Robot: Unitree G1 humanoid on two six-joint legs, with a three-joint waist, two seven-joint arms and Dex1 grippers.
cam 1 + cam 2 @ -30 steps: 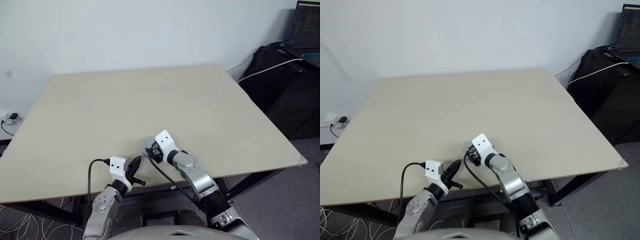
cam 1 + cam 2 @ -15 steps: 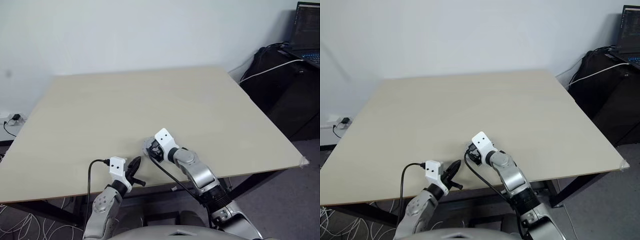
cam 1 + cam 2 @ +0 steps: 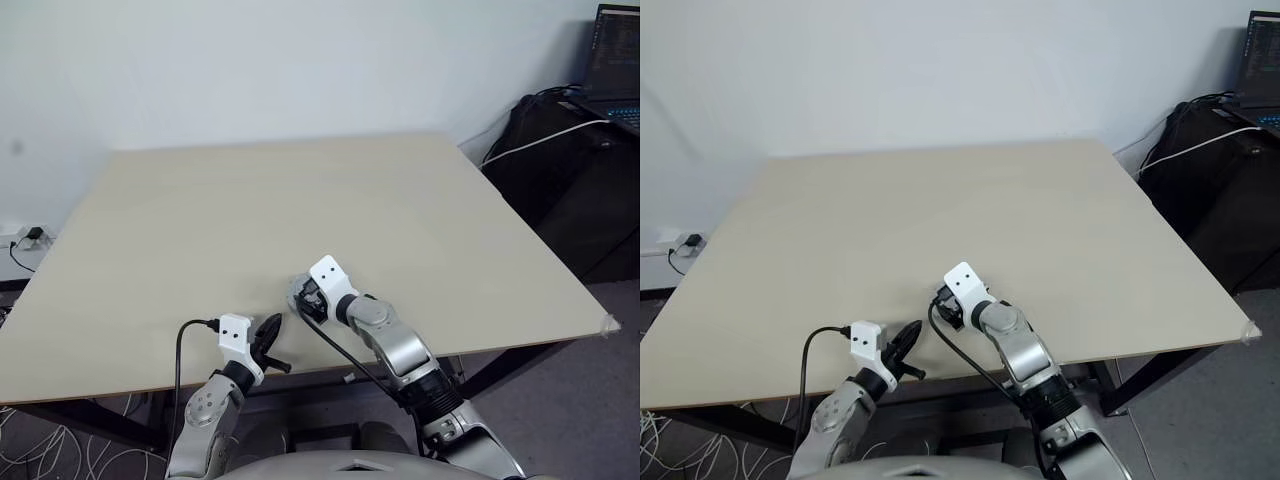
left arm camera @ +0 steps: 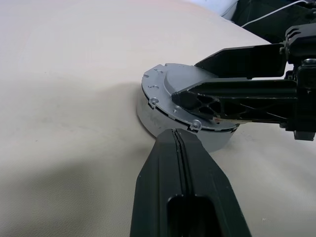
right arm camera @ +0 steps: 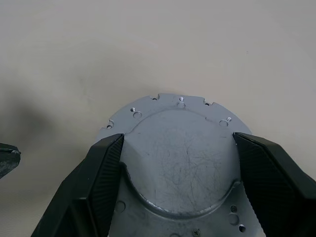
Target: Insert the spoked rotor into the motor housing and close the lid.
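Nothing has shifted since a second ago | lid (image 5: 177, 163): silver-grey, scratched dome up, notched rim, near tabletop (image 3: 300, 200) front edge | right tool (image 5: 177, 182) straddling it, fingers spread | left tool (image 4: 180, 148) clenched at lid's 7 o'clock

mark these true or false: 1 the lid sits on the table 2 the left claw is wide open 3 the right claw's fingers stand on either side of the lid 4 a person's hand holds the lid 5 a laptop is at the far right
1. True: the lid rests on the table.
2. False: the left claw is shut.
3. True: the right claw straddles it.
4. False: no hand is on the lid.
5. True: a laptop stands there.
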